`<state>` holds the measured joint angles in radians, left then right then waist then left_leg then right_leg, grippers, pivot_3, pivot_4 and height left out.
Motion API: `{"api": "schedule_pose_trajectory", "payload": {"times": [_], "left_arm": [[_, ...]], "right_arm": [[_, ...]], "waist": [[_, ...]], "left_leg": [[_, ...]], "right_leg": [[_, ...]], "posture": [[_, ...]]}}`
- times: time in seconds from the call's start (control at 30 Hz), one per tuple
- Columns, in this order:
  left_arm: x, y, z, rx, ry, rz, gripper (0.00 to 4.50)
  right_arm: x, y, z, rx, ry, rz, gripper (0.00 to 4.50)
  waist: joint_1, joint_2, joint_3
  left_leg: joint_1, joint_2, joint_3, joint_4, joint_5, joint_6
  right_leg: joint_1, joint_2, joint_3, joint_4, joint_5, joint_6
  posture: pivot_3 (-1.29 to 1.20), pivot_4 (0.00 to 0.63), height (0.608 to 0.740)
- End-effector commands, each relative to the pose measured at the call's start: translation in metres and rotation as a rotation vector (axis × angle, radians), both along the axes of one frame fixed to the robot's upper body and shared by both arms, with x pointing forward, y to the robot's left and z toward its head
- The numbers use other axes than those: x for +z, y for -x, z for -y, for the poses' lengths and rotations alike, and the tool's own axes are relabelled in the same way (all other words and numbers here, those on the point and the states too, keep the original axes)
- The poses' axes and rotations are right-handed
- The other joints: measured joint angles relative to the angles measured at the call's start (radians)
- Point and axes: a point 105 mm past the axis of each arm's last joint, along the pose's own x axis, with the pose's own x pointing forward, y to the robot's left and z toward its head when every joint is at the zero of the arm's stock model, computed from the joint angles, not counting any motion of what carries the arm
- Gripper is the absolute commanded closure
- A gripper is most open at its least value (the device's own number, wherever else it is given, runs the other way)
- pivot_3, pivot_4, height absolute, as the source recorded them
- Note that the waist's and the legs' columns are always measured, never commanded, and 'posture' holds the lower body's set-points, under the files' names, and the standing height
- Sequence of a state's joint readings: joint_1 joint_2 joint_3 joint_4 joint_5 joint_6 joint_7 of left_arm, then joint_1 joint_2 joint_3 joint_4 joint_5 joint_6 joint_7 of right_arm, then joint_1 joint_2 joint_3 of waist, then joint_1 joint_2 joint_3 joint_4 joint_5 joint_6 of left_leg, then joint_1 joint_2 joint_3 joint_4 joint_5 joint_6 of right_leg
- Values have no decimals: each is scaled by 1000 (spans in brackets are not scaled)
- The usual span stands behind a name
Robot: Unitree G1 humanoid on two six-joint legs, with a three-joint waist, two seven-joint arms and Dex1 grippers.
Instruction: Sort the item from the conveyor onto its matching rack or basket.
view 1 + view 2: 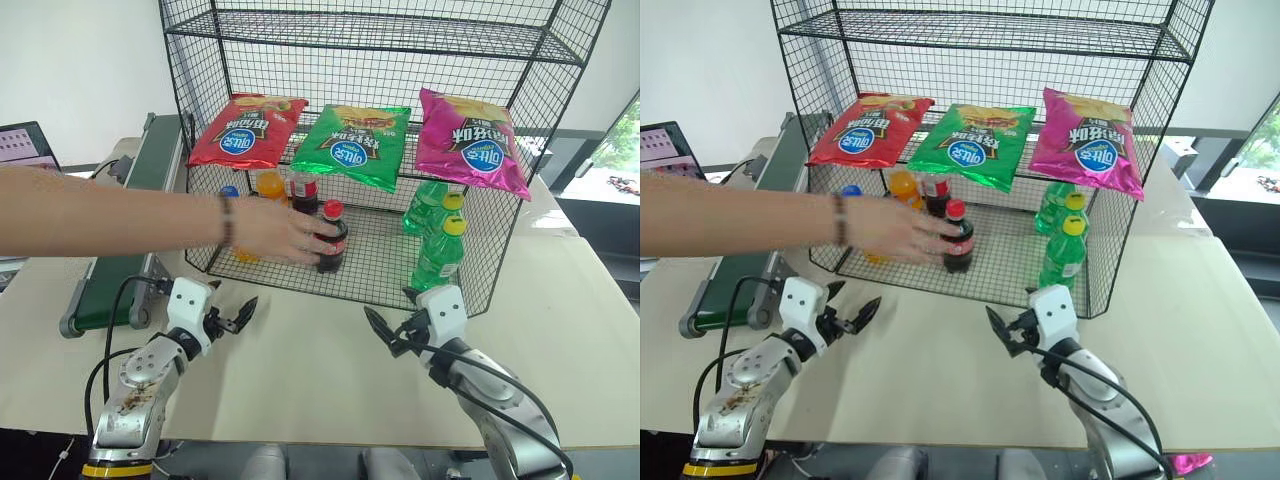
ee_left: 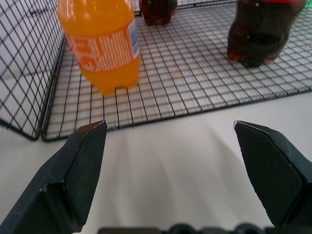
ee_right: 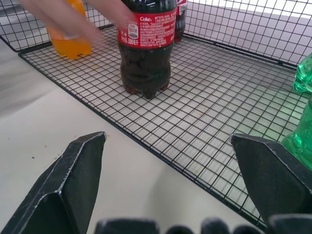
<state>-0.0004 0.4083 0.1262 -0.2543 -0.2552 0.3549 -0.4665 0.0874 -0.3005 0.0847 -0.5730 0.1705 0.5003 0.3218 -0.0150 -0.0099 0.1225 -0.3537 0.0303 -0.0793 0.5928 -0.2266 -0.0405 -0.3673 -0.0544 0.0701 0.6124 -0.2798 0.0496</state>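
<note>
- The left gripper (image 1: 238,318) hovers just above the white table (image 1: 560,330), its two black fingers spread wide with nothing between them.
- The right gripper (image 1: 385,333) hovers over the same table, well apart from the left one; its fingers are also spread wide and empty.
- Beyond both grippers stands the black wire rack (image 1: 500,260), its open front facing them and its bottom mesh tier lying on the table.
- The cola bottle (image 1: 331,238) stands upright on that bottom tier, close to the front edge, ahead of the gap between the two grippers and nearer the right one's line of sight; in the right wrist view it sits straight ahead between the spread fingers, red label facing them.
- A person's hand (image 1: 280,230) reaches in from the left gripper's side and touches the cola bottle at its side.
- A second cola bottle (image 1: 304,190) stands further back on the same tier.
- An orange-drink bottle (image 2: 102,48) stands upright just ahead of the left gripper, inside the rack near its side wall; another orange bottle (image 1: 270,186) is behind it.
- Green bottles (image 1: 438,250) with yellow caps stand ahead of the right gripper, at the rack's far side wall.
- Three snack bags, red (image 1: 247,130), green (image 1: 352,145) and pink (image 1: 470,142), lie on the tier above.
- The conveyor (image 1: 120,270) lies outward of the left gripper, beside the rack; the person's forearm crosses above it.
</note>
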Motion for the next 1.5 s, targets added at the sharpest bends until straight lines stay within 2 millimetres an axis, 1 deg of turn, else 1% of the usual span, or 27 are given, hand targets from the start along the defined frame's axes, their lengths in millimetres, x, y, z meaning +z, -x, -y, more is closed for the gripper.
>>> {"api": "schedule_pose_trajectory", "payload": {"times": [0.03, 0.17, 0.3, 0.53, 0.6, 0.73, 0.9, 1.03, 1.13, 1.2, 1.27, 1.37, 1.43, 1.5], "left_arm": [[8, -3, 7, -28, 9, 26, 106], [9, -2, 6, -35, 2, 25, 106], [8, -1, 6, -30, -8, 25, 106], [13, 2, 0, -21, -10, 31, 106], [13, 2, 1, -14, -10, 33, 106], [14, 4, 0, -14, -8, 37, 106], [12, 4, -1, -5, -1, 34, 106], [15, 3, 0, -15, 9, 38, 106], [14, 3, -5, 1, 4, 38, 106], [16, 4, -9, 16, 8, 39, 106], [23, 10, -14, 14, 37, 50, 106], [42, 20, -26, 45, 76, 106, 106], [57, 27, -35, 77, 103, 148, 106], [70, 34, -46, 124, 121, 187, 106]], "right_arm": [[15, 1, -2, -2, -13, 67, 0], [18, -1, -4, 9, -15, 76, 0], [13, -3, -1, 9, -12, 66, 0], [25, -10, -8, 38, -20, 90, 0], [22, -11, -6, 26, -28, 81, 0], [27, -13, -14, 36, -61, 94, 0], [22, -14, -12, 35, -51, 91, 0], [25, -16, -12, 33, -52, 98, 0], [23, -14, -12, 45, -47, 93, 0], [25, -15, -10, 47, -46, 95, 0], [30, -17, -9, 84, -34, 99, 0], [37, -16, -8, 174, -31, 84, 0], [44, -14, -13, 266, -36, 84, 0], [58, -11, -22, 374, -60, 122, 0]], "waist": [[-1, 0, 0], [-2, 0, 0], [0, 0, 0], [-2, 0, 0], [1, 0, 0], [-1, 0, 0], [0, 0, 0], [-1, 0, 0], [-1, 0, 0], [-1, 0, 0], [-2, 0, 0], [-4, 0, 0], [-4, 0, 0], [-4, 0, 0]], "left_leg": [[0, 0, 0, 0, 0, 0], [0, 0, 0, 0, 0, 0], [0, 0, 0, 0, 0, 0], [0, 0, 0, 0, 0, 0], [0, 0, 0, 0, 0, 0], [0, 0, 0, 0, 0, 0], [0, 0, 0, 0, 0, 0], [0, 0, 0, 0, 0, 0], [0, 0, 0, 0, 0, 0], [0, 0, 0, 0, 0, 0], [0, 0, 0, 0, 0, 0], [0, 0, 0, 0, 0, 0], [0, 1, 0, 0, 0, 0], [0, 1, 0, 0, 0, 0]], "right_leg": [[0, 0, 0, 0, 0, 0], [0, 0, 0, 0, 0, 0], [0, 0, 0, 0, 0, 0], [0, 0, 0, 0, 0, 0], [0, 0, 0, 0, 0, 0], [0, 0, 0, 0, 1, -1], [0, 0, 0, 0, 1, -1], [0, 0, 0, 0, 1, -1], [0, 0, 0, 1, 1, -1], [0, 0, 0, 0, 1, -1], [0, 0, 0, 0, 1, -1], [0, 0, 0, 0, 1, -1], [0, 0, 0, 0, 1, -2], [0, 0, 0, 1, 1, -2]], "posture": [[0, 150, 738], [0, 150, 738], [0, 150, 738], [0, 150, 738], [0, 150, 738], [0, 150, 738], [0, 150, 738], [0, 150, 738], [0, 150, 738], [0, 150, 738], [0, 150, 738], [0, 150, 738], [0, 150, 738], [0, 150, 738]]}}
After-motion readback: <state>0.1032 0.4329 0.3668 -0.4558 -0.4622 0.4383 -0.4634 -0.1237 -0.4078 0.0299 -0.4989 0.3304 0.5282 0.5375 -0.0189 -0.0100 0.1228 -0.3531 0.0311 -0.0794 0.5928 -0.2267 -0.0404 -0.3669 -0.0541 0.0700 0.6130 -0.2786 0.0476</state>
